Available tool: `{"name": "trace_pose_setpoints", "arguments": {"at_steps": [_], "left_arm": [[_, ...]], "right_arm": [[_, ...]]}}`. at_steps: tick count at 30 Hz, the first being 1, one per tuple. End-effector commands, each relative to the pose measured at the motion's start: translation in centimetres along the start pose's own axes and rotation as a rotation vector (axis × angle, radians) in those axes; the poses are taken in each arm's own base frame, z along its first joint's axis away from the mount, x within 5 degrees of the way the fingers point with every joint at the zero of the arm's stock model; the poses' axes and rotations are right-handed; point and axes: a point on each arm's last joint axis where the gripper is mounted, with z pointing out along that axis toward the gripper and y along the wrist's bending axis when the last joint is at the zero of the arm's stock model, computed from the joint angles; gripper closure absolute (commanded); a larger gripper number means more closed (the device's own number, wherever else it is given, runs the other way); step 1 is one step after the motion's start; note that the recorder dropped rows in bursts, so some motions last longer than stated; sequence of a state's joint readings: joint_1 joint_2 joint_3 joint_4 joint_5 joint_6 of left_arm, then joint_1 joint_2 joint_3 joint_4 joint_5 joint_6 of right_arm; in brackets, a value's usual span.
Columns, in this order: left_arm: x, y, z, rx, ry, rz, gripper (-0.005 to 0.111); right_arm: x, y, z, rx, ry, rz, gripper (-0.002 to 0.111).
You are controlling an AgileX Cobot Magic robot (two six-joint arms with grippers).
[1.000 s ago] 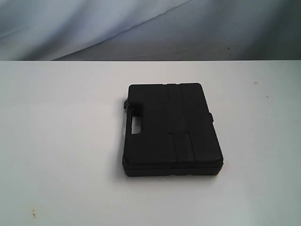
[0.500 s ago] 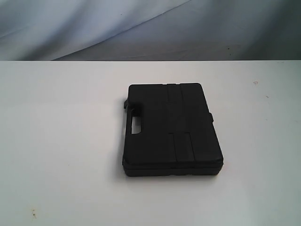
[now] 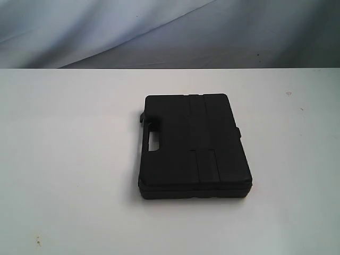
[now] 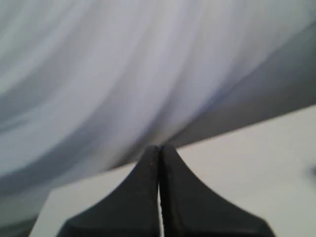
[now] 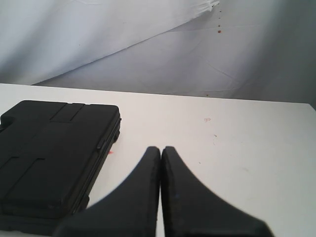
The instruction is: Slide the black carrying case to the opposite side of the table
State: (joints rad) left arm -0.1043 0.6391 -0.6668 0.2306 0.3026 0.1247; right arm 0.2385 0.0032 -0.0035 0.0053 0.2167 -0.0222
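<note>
One flat black case (image 3: 194,146) — ribbed

White table (image 3: 64,159), black carrying case (image 3: 194,146) lying flat near its middle

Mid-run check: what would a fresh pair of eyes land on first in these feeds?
A black case lies flat and closed near the middle of the white table, handle toward the exterior view's left. The right end effector is shut beside it, not touching; the left end effector is shut too, facing the backdrop.
</note>
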Motion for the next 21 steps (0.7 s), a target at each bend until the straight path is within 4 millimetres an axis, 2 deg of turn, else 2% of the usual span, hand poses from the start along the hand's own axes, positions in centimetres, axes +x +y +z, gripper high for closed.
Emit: {"name": "trace_pose_setpoints", "arguments": {"at_steps": [1, 5, 9, 13, 21], "left_arm": [[-0.6, 0.2, 2.2, 0.051, 0.230, -0.089, 0.107], [-2.9, 0.5, 3.8, 0.121, 0.405, -0.177, 0.107], [-3.9, 0.4, 5.5, 0.197, 0.628, -0.214, 0.107], [-3.3, -0.5, 8.1, 0.258, 0.807, -0.274, 0.107], [-0.7, -3.8, 12.9, 0.397, 0.991, -0.418, 0.107]], "right_arm": [[0.1, 0.0, 0.0, 0.006, 0.006, 0.008, 0.108], [0.1, 0.0, 0.0, 0.006, 0.006, 0.008, 0.108], [0.1, 0.0, 0.0, 0.006, 0.006, 0.008, 0.108], [0.1, 0.0, 0.0, 0.006, 0.006, 0.008, 0.108], [0.1, 0.0, 0.0, 0.006, 0.006, 0.008, 0.108]]}}
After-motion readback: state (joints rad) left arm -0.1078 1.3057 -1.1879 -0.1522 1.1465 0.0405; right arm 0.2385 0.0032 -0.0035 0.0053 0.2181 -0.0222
